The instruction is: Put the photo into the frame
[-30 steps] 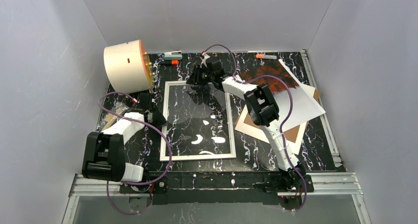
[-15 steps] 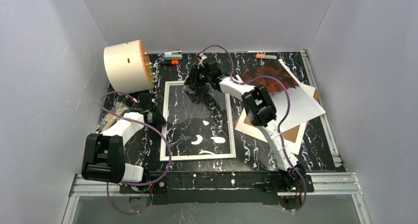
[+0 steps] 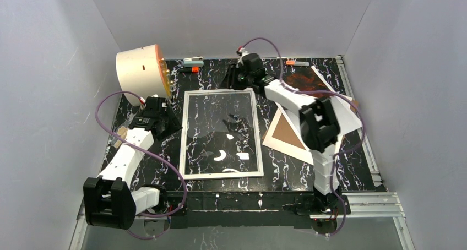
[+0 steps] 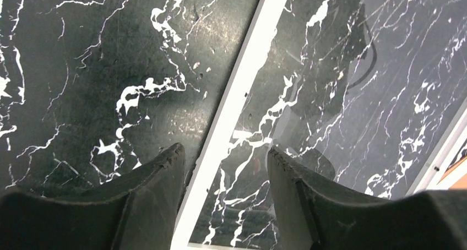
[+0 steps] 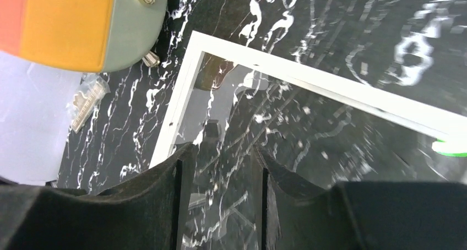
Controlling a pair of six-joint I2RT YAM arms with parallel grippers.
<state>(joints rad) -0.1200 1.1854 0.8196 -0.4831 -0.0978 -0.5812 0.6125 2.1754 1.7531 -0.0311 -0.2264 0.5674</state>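
Left wrist shows left gripper (image 4: pixel 223 153) parted over the frame (image 4: pixel 242 79) edge, lower centre. Right gripper (image 5: pixel 222 150) is parted, empty.

Bright even light, soft shadows, glare on frame (image 3: pixel 220 174), rt wrist view blurry

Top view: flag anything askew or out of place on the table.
The photo lies rotated on a crooked pile with the white mat and brown board at the right, outside the frame, which lies flat and empty. The cream drum at far left appears tipped on its side.
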